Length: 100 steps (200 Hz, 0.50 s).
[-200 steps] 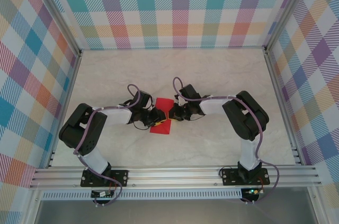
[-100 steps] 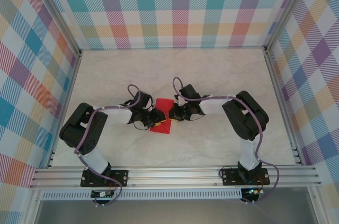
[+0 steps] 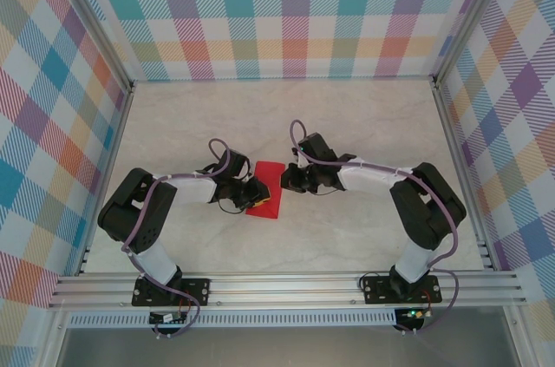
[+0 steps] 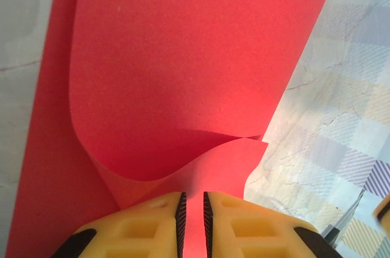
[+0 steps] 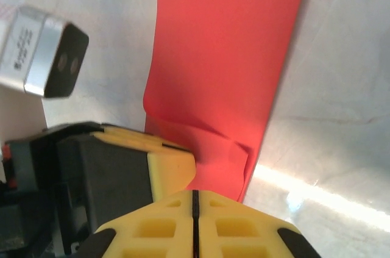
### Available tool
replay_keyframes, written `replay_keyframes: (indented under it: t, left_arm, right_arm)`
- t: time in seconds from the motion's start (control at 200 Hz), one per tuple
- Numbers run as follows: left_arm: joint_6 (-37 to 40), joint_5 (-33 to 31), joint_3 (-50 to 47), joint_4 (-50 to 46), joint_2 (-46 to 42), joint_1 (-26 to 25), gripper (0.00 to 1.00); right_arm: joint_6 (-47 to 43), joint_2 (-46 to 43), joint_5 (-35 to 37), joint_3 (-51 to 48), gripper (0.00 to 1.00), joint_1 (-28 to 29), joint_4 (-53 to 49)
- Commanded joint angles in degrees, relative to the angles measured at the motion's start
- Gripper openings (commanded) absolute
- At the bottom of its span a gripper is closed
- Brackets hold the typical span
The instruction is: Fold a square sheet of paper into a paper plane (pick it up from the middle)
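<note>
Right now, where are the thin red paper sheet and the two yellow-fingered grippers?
thin red paper sheet (image 4: 201,57): left wrist view, raised flap.
left gripper (image 4: 192,218): left wrist view, between fingertips.
right gripper (image 5: 194,204): right wrist view, between fingertips.

Both arms bent inward, wrists low. L claw (image 4: 192,221) fingers nearly together; R claw (image 5: 194,209) fingers pressed together.

The thin bright red sheet of paper (image 4: 195,57) looks matt and faintly grainy. Just ahead of it, the left claw's (image 4: 192,209) yellow fingers (image 4: 146,221) look like smooth moulded plastic. Beside them, the pale marble-patterned counter (image 5: 341,87) shines glossy.
</note>
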Motion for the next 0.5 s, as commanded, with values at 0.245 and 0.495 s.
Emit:
replay_keyframes:
  t: [0.245,0.495]
  left_arm:
    - [1.00,-2.47,-0.33,-3.48,1.14,-0.01,0.15]
    - [0.91,-2.24,-0.54,-3.23,1.14,-0.01,0.14]
  right_arm:
    - [3.60,1.61,-1.62,-1.32,0.07,6.52,-1.91]
    - [4.22,5.22,-2.41,-0.28,0.07,7.52,-1.54]
